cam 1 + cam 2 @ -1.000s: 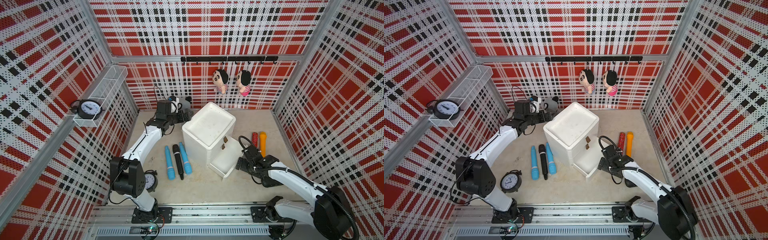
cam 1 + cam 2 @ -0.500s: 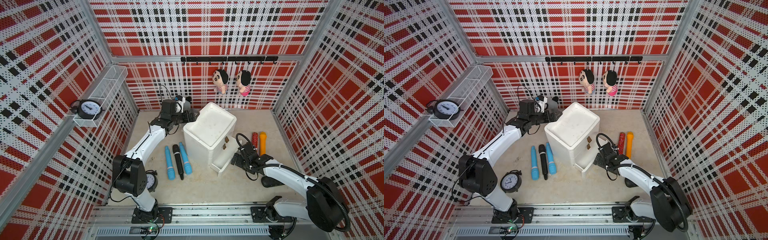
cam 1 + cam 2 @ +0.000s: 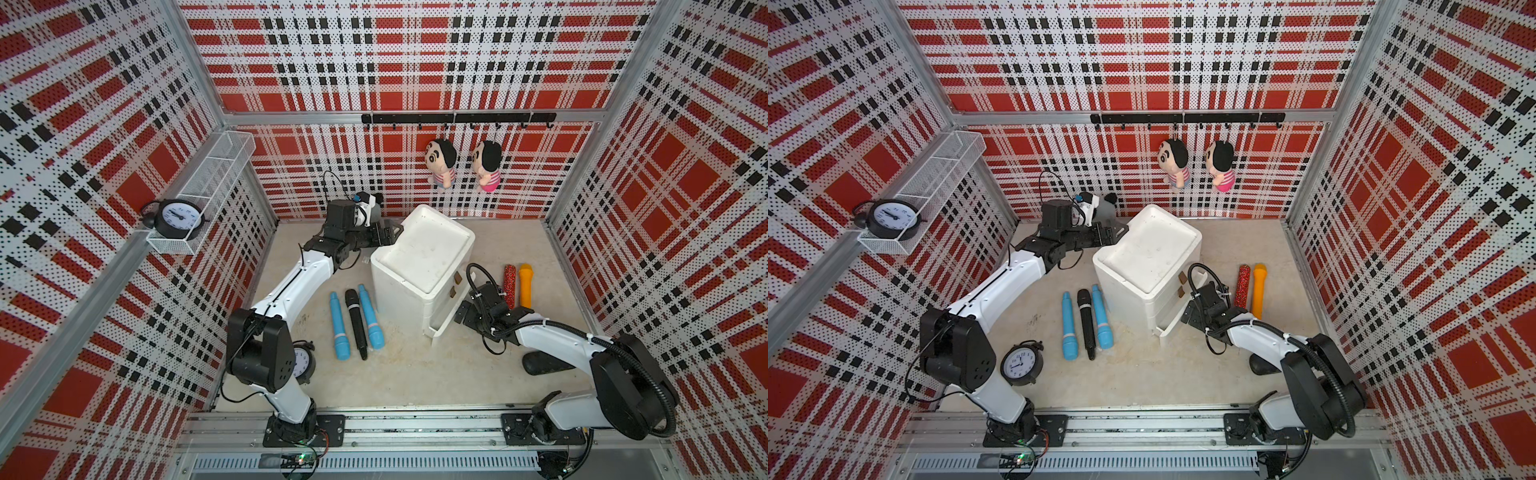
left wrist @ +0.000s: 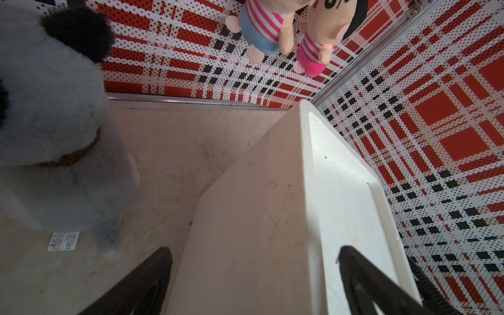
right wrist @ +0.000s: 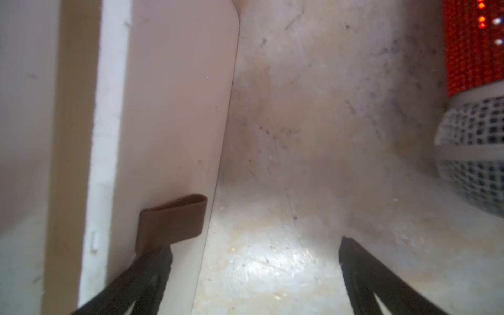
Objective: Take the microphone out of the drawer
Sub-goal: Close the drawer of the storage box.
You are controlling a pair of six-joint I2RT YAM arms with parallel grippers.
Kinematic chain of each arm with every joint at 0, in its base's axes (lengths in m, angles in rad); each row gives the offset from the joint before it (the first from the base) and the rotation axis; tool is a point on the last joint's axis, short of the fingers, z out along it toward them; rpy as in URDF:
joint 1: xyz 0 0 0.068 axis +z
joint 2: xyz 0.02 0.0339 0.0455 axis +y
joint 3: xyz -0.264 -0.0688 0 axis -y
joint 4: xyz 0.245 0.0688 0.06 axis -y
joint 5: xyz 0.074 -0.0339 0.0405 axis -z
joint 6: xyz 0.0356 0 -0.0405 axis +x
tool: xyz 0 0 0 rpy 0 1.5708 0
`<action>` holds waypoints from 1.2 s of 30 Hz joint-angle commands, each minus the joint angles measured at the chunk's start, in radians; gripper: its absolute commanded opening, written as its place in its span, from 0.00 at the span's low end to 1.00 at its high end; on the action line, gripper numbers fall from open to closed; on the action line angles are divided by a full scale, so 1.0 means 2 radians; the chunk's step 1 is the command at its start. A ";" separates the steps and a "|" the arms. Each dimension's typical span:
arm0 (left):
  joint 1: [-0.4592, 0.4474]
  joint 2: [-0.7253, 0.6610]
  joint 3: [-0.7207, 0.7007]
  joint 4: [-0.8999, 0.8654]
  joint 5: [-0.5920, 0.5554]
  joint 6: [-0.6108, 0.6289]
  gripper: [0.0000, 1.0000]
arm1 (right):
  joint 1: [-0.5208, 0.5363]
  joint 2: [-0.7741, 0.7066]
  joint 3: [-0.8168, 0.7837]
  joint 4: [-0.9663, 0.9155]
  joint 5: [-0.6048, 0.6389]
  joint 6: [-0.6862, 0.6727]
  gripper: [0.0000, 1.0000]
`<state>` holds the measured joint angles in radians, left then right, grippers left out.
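Note:
A white drawer cabinet (image 3: 424, 257) (image 3: 1150, 253) stands mid-floor. Its bottom drawer (image 3: 441, 322) (image 3: 1168, 323) sticks out only slightly, and its inside is hidden, so no microphone shows in it. My right gripper (image 3: 460, 312) (image 3: 1187, 312) (image 5: 255, 253) is open against the drawer front (image 5: 169, 109). One finger is beside the brown handle (image 5: 171, 221); only floor lies between the jaws. My left gripper (image 3: 392, 233) (image 3: 1116, 232) (image 4: 253, 261) is open and straddles the cabinet's upper back edge (image 4: 302, 169).
Two blue microphones and a black one (image 3: 356, 324) lie left of the cabinet. A red one (image 3: 510, 286) (image 5: 474, 46) and an orange one (image 3: 525, 286) lie right of it. A grey plush (image 4: 54, 122) sits behind the left gripper, a clock (image 3: 1021, 363) by the left arm's base, a dark object (image 3: 544, 363) under the right arm.
The bottom drawer, earlier pulled far out, has slid almost fully in with the right gripper following its front. The left gripper has moved across to the cabinet's back edge.

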<state>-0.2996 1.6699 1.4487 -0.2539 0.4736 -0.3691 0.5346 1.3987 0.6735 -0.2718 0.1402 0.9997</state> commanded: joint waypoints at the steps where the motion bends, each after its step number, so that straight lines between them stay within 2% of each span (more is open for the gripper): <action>1: -0.010 0.015 -0.001 -0.016 0.014 0.010 0.98 | 0.003 0.008 -0.017 0.094 -0.001 0.012 1.00; 14: -0.012 0.022 0.001 -0.013 0.022 0.010 0.98 | 0.002 0.033 -0.062 0.259 -0.037 -0.016 1.00; 22: -0.013 0.025 0.004 -0.011 0.027 0.007 0.98 | 0.002 0.036 -0.069 0.286 -0.043 -0.020 1.00; 28: -0.007 0.019 0.001 -0.008 0.022 0.006 0.98 | -0.010 -0.017 -0.031 0.132 0.011 -0.060 1.00; 36: 0.019 0.003 0.004 0.003 0.028 0.003 0.98 | -0.083 -0.083 0.027 -0.027 0.000 -0.114 1.00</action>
<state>-0.2810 1.6833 1.4502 -0.2398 0.5171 -0.3698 0.4011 1.2823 0.6868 -0.1753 0.1173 0.8337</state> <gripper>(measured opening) 0.982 0.997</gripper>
